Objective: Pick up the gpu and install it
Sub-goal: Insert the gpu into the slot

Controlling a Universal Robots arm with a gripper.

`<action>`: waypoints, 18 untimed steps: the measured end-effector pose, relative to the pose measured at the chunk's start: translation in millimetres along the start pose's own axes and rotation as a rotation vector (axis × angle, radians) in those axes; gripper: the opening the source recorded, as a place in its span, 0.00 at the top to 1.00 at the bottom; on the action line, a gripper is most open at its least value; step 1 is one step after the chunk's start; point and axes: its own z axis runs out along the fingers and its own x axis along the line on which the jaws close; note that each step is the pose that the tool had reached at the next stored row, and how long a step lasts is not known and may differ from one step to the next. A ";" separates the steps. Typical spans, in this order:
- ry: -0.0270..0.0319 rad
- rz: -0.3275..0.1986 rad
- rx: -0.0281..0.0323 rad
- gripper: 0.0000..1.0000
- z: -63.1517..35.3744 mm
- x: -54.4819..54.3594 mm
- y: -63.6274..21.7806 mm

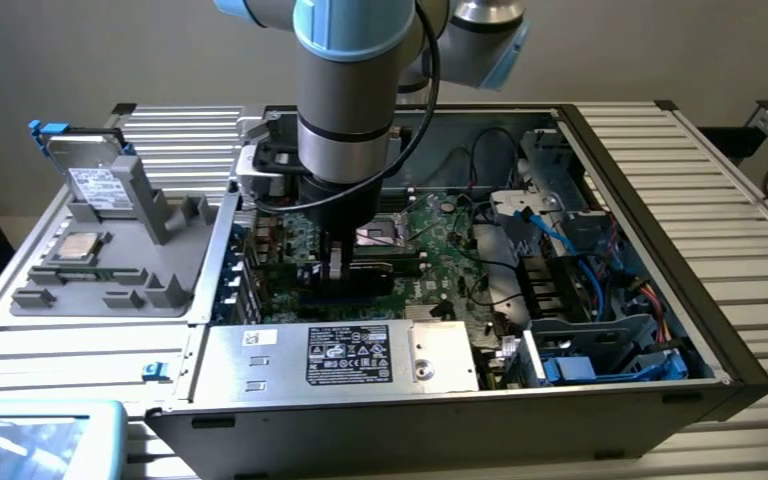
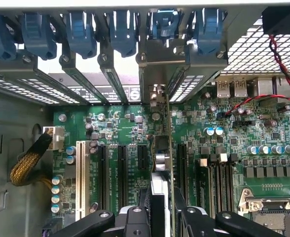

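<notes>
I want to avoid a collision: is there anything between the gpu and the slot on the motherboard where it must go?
Nothing visible. The pincer holds the gpu edge-on, low over the motherboard, between neighbouring black slots; the card itself hides the slot directly below it.

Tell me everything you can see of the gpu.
The gpu is seen edge-on: a thin card standing upright on its edge, silver-grey along the visible edge, with its metal bracket end reaching the case's rear wall. The claw grips it from both sides above the green motherboard. Whether it is seated cannot be told.
</notes>
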 end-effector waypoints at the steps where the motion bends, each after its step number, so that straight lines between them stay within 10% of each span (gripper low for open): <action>1: 0.0012 0.000 0.0001 0.71 0.1 -0.1 0.0; 18: 0.0069 0.001 0.0003 0.71 0.3 -2.0 -2.4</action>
